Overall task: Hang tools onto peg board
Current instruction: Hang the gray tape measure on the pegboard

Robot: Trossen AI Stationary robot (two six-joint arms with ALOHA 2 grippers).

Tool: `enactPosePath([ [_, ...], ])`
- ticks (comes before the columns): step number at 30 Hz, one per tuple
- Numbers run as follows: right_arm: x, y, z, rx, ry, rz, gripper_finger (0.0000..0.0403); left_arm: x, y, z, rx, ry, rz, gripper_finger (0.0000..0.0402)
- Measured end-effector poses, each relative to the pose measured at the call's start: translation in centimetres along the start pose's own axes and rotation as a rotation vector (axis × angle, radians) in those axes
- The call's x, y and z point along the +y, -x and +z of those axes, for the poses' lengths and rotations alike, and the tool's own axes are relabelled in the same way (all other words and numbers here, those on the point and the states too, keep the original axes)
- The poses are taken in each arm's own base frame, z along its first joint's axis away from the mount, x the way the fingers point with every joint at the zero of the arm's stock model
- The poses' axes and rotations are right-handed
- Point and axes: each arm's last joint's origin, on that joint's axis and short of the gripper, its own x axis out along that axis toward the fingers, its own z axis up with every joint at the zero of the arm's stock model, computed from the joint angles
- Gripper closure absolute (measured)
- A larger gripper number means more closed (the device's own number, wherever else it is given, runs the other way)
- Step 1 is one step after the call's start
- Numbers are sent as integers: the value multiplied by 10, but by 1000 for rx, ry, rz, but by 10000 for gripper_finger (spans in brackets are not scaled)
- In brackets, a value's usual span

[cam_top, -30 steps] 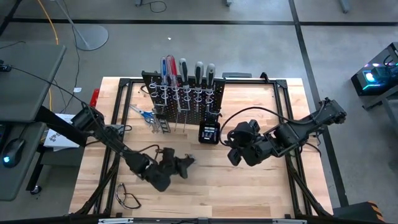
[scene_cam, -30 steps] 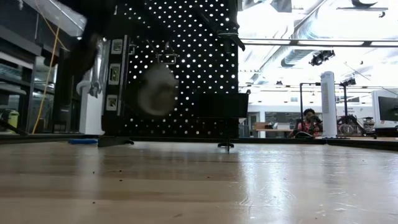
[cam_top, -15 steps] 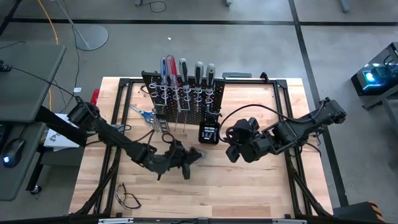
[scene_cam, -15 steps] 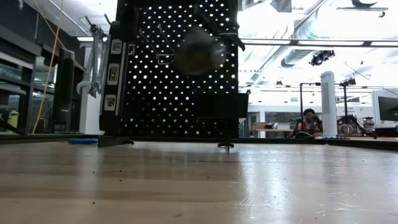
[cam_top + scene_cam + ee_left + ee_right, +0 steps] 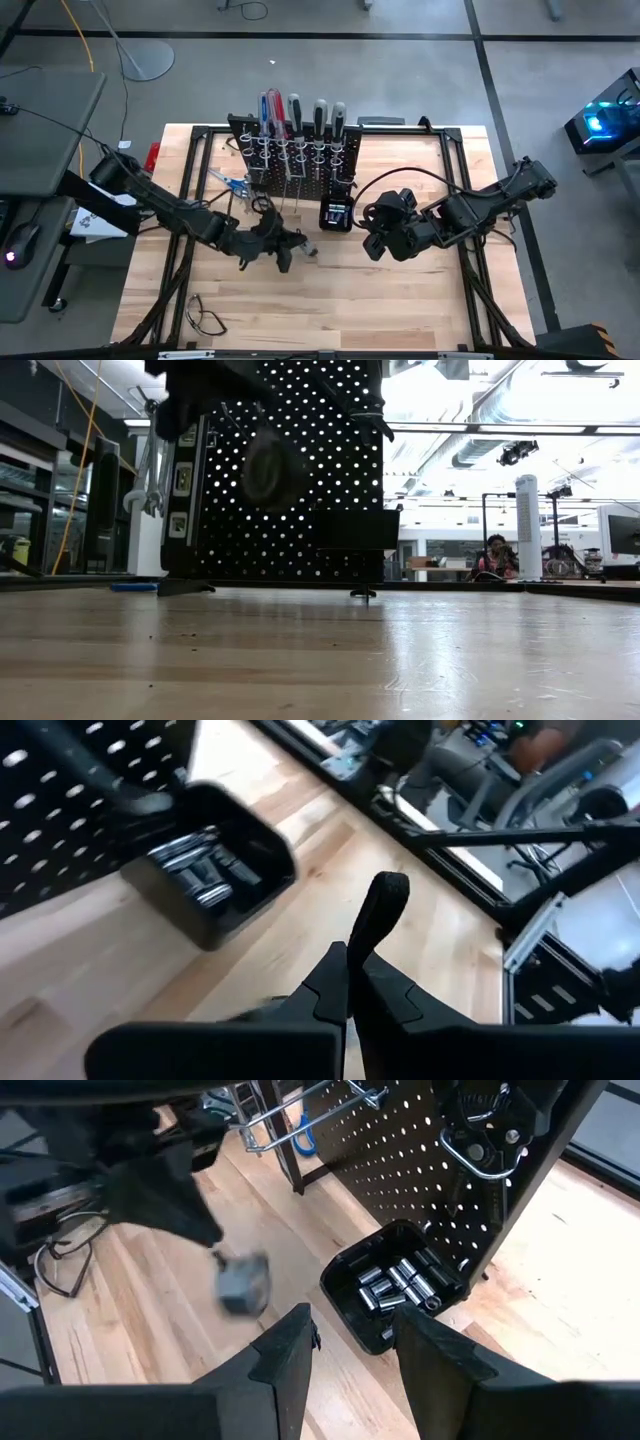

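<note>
Tabletop: left gripper [image 5: 283, 247], clamped on a light grey tool [image 5: 383, 910], has moved nearer the peg board [image 5: 297, 150]; right gripper [image 5: 372, 238] stays half-open, empty.

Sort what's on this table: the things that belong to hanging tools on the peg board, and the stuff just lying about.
For the job:
- peg board
- screwdrivers already in its rings
- scissors on the table
- wrenches hung at its side
- left gripper, shut on a light grey tool

Lying about:
- safety glasses
- small black box of sockets

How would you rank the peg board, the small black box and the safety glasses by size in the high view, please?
1. peg board
2. small black box and safety glasses: look about alike, so unranked.
</note>
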Motion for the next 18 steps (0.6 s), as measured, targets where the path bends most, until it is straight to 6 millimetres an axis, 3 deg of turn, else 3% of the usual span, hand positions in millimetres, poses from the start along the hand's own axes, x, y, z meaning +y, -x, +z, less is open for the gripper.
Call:
enactPosePath([
  [11, 0, 0, 0, 0, 1, -2, 270, 14, -6, 11, 96, -54, -80, 401],
  [18, 0, 0, 0, 2, 1, -5, 270, 29, 12, 32, 89, -83, -26, 401],
])
